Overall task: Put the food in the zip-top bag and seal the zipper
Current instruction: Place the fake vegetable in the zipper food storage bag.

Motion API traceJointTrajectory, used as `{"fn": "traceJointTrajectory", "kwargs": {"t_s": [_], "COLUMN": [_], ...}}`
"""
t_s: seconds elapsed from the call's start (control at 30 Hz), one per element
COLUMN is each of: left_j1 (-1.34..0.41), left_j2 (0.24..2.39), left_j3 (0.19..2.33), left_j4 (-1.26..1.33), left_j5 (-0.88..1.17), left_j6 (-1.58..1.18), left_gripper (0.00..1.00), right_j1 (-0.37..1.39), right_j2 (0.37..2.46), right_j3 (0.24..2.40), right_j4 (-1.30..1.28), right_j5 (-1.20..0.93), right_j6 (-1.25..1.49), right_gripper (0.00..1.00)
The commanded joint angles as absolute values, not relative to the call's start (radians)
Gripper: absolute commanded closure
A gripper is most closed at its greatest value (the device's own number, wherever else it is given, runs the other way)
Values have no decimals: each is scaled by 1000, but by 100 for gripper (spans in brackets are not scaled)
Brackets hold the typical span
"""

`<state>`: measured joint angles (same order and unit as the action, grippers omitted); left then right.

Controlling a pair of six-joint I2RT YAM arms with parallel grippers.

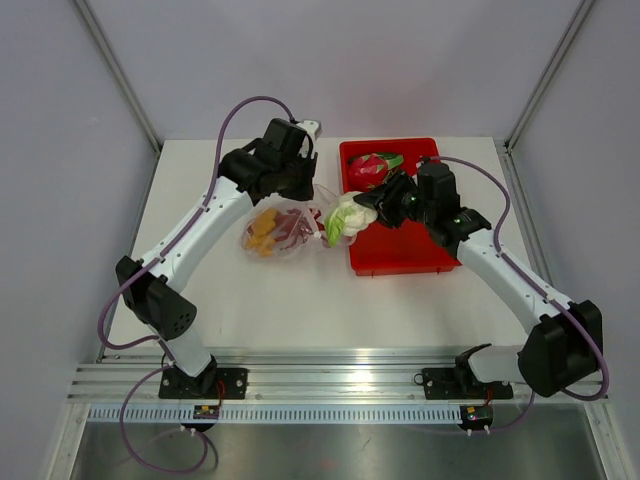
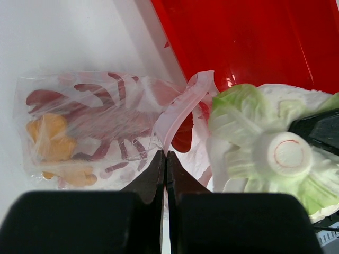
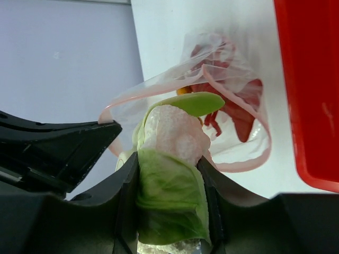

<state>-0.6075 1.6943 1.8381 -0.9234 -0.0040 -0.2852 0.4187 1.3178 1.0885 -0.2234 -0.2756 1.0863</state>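
The clear zip-top bag (image 1: 280, 232) lies on the white table left of the red tray, with dark-red chili peppers (image 2: 114, 124) and orange-yellow pieces (image 2: 50, 137) inside. My left gripper (image 1: 300, 182) is shut on the bag's upper rim by the pink zipper strip (image 2: 185, 103) and holds the mouth open; its jaws (image 2: 166, 154) are pressed together on thin plastic. My right gripper (image 1: 372, 212) is shut on the white cauliflower piece with green leaves (image 3: 172, 132), whose tip is at the open mouth, ringed by the zipper (image 3: 262, 151). The cauliflower also shows in the left wrist view (image 2: 265, 153).
The red plastic tray (image 1: 400, 250) stands right of the bag, with the pink dragon fruit (image 1: 372, 168) at its far end. Its near wall shows in the right wrist view (image 3: 312, 95). Metal frame posts rise at the table's back corners.
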Motion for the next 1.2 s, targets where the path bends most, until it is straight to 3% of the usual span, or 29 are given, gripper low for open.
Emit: {"fn": "traceJointTrajectory", "kwargs": {"t_s": [0.0, 0.37, 0.67, 0.8, 1.17], "left_j1": [-604, -603, -603, -603, -604], "left_j2": [1672, 1640, 1623, 1614, 1615], "left_j3": [1827, 1801, 1775, 1775, 1773], "left_j4": [-856, -853, -850, -844, -839], "left_j5": [35, 38, 40, 58, 124], "left_j6": [-290, -278, -275, -278, -287], "left_gripper": [100, 100, 100, 100, 100], "right_j1": [423, 425, 443, 460, 520], "right_j2": [1341, 1491, 1468, 1437, 1569], "right_j3": [1091, 1026, 1061, 1089, 1140], "right_j4": [-87, 159, 20, -122, -112], "right_j5": [-387, -466, -355, -177, -95], "right_j6": [1209, 1428, 1396, 1307, 1321], "right_gripper": [100, 100, 100, 100, 100]}}
